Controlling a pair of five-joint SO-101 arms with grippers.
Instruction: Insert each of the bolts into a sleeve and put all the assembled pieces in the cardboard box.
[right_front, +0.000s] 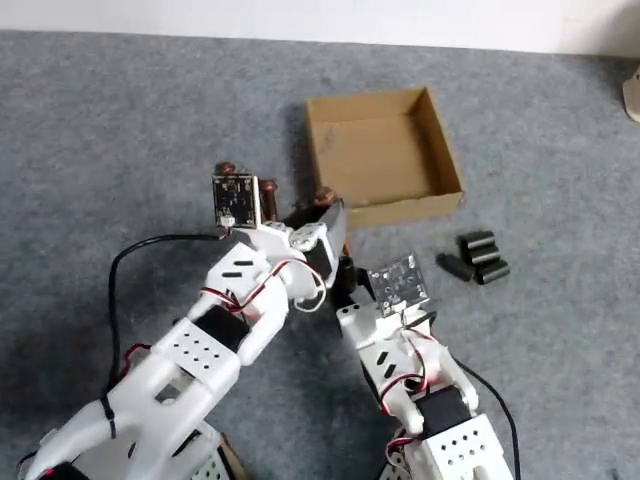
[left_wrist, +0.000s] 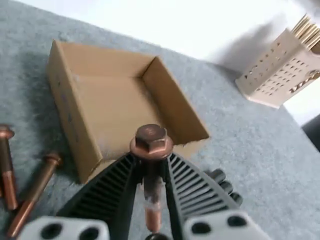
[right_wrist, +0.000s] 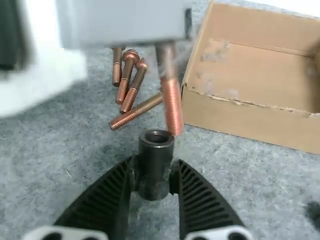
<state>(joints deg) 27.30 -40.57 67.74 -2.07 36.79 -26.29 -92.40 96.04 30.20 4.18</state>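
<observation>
Bolt inside left claw

I count one cardboard box; four loose bolts beside it, as best I can tell, plus one gripped bolt; four loose sleeves near the box plus one gripped sleeve.
</observation>
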